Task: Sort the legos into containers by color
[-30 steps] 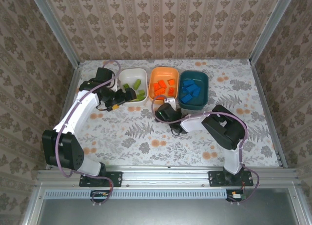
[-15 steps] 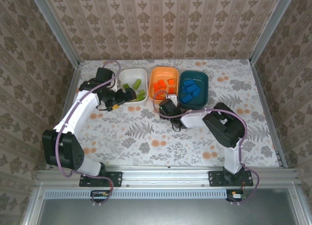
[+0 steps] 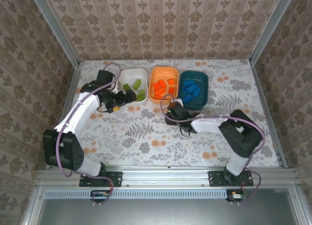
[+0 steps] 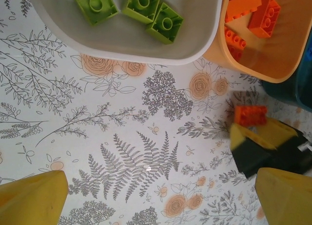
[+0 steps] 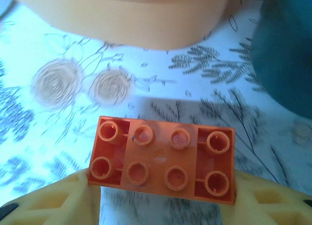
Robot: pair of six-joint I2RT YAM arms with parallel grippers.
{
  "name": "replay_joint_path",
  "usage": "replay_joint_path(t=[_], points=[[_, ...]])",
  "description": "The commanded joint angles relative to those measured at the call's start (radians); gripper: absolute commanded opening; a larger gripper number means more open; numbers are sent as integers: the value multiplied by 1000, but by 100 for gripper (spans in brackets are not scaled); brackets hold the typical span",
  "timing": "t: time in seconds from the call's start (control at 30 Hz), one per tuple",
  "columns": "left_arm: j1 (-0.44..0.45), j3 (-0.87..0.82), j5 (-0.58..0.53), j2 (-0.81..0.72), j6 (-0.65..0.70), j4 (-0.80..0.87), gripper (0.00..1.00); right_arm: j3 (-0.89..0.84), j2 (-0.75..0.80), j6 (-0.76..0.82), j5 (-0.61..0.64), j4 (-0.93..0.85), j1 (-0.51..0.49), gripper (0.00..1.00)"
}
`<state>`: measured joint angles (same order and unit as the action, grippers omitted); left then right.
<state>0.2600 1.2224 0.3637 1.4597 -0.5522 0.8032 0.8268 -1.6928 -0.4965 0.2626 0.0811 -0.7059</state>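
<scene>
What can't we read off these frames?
- Top view: bricks in white tub, orange tub and teal tub too small, piled; no count.
- Left wrist view: orange brick motion-blurred.
- Right wrist view: teal tub blurred, cut by right edge; fingers of right hand cut by bottom edge.

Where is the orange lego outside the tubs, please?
Right wrist view: the orange lego sits between the fingers of the right gripper, just short of the orange tub.

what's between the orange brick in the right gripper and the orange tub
Nothing but bare floral table cover; the right wrist view shows it between the orange brick, held in the right gripper, and the orange tub.
</scene>
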Motion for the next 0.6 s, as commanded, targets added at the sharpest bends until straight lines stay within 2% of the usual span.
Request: replay_joint_path(t=[0.0, 0.23, 0.43, 0.57], points=[[-5, -31, 10, -32, -21, -35, 100, -28, 153, -25, -118, -110, -2, 54], [-5, -49, 34, 2, -22, -80, 100, 87, 293, -78, -281, -426, 53, 52], [-4, -48, 51, 22, -17, -98, 100, 234, 285, -174, -439, -571, 164, 50], [-2, -54, 56, 23, -15, -103, 100, 385, 214, -198, -550, -637, 216, 52]])
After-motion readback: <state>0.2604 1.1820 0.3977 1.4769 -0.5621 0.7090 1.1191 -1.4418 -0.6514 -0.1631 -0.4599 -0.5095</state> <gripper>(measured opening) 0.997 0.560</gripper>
